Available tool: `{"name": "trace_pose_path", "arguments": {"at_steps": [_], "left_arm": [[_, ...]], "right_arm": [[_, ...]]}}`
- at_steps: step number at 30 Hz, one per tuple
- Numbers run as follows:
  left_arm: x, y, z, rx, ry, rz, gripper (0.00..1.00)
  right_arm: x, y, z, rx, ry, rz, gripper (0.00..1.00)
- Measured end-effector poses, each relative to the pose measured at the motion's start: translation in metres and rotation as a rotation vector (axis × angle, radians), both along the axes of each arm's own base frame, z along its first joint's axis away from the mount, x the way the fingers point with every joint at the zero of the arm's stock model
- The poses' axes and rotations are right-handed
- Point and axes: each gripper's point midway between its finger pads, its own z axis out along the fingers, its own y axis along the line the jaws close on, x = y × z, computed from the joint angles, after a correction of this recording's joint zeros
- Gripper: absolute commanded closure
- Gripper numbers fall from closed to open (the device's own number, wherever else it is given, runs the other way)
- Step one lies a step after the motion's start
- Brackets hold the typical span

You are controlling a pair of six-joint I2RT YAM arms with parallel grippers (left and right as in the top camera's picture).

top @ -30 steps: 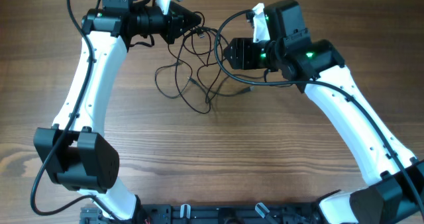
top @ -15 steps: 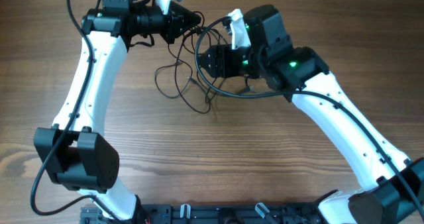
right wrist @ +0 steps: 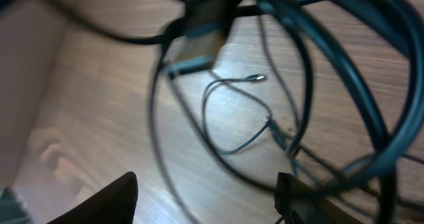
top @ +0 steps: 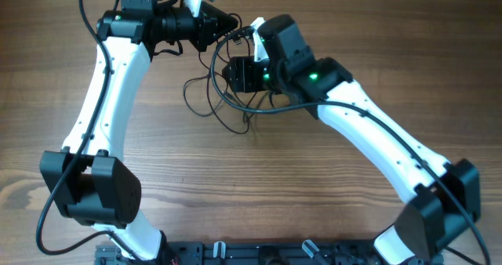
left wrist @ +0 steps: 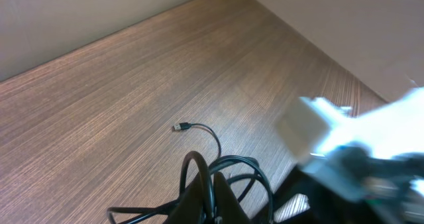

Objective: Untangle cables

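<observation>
My left gripper (top: 232, 23) pinches the cables (top: 187, 99) shut at the frame's upper centre, so the tangle trails down from it toward mid-frame, where my right gripper (top: 227, 74), jaws wide and empty, hangs just over those loops.

Left arm (top: 106, 85): white links, black joints, thick black cable (top: 52, 202).
Right arm (top: 376, 132): same colours, green lights (top: 312, 78).
Left claw (top: 233, 22): black.

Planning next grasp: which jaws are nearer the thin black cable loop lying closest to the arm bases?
Right. The right gripper hovers open just beyond the thin black cable loop. The left gripper sits farther back, shut on strands of the thin black cables.
</observation>
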Motion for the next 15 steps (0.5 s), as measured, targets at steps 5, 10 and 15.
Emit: {"name": "trace_pose_path", "arguments": {"at_steps": [5, 10, 15], "left_arm": [[0.000, 0.000, 0.000, 0.001, 0.004, 0.000, 0.96], [0.000, 0.000, 0.000, -0.001, 0.006, 0.002, 0.96], [0.000, 0.000, 0.000, 0.000, 0.006, 0.002, 0.96]], "right_arm": [[0.016, -0.005, -0.009, -0.035, -0.027, -0.065, 0.32], [0.035, -0.015, -0.002, -0.066, -0.108, -0.153, 0.33], [0.045, -0.024, 0.002, -0.094, -0.156, -0.212, 0.50]]}}
